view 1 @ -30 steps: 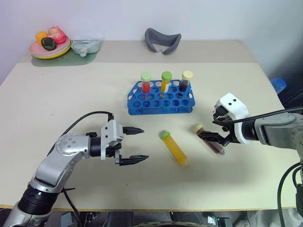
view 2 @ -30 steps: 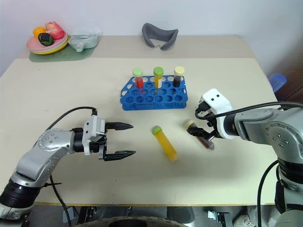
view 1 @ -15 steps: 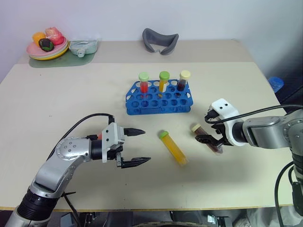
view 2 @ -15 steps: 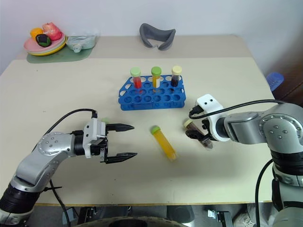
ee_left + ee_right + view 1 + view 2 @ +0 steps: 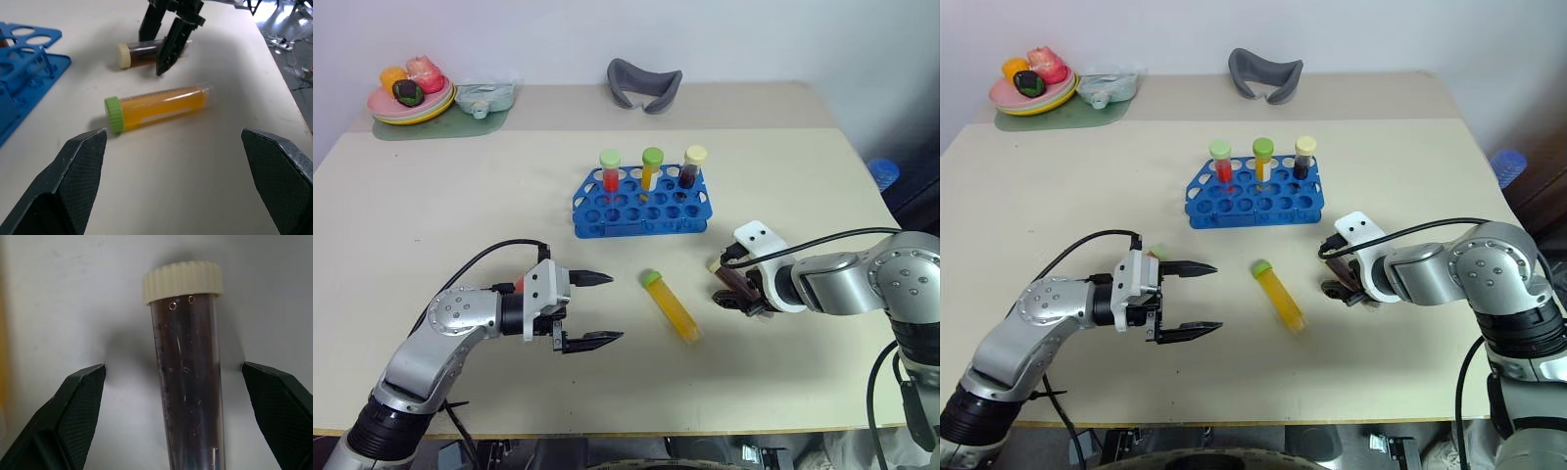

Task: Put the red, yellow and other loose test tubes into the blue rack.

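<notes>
On the pale beige counter (image 5: pixel 431 196), at about eight o'clock, the left gripper (image 5: pixel 592 309) hangs level with its two black fingers spread wide, holding nothing; over the last second it has kept its place. It points toward a clear plastic tube of yellow-orange liquid with a green cap (image 5: pixel 672 306), which lies flat near the centre, cap toward twelve o'clock.

At twelve o'clock from that tube stands the bright blue plastic rack with a grid of round holes (image 5: pixel 641 206). Three capped tubes already stand upright in its far row: red (image 5: pixel 611 170), yellow (image 5: pixel 651 167) and dark (image 5: pixel 692 166).

At three o'clock from the yellow tube lies a clear tube of dark maroon liquid with a cream cap (image 5: pixel 188 377). The right gripper (image 5: pixel 165 46) has come down and tilted steeply over it within the last second. Its fingers are spread, one on each side of the tube, tips close to the counter, and nothing is pinched yet.

That descent suggests the approach is nearly over: closing on the maroon tube looks like the next move. Three loose tubes are still out of the rack.
</notes>
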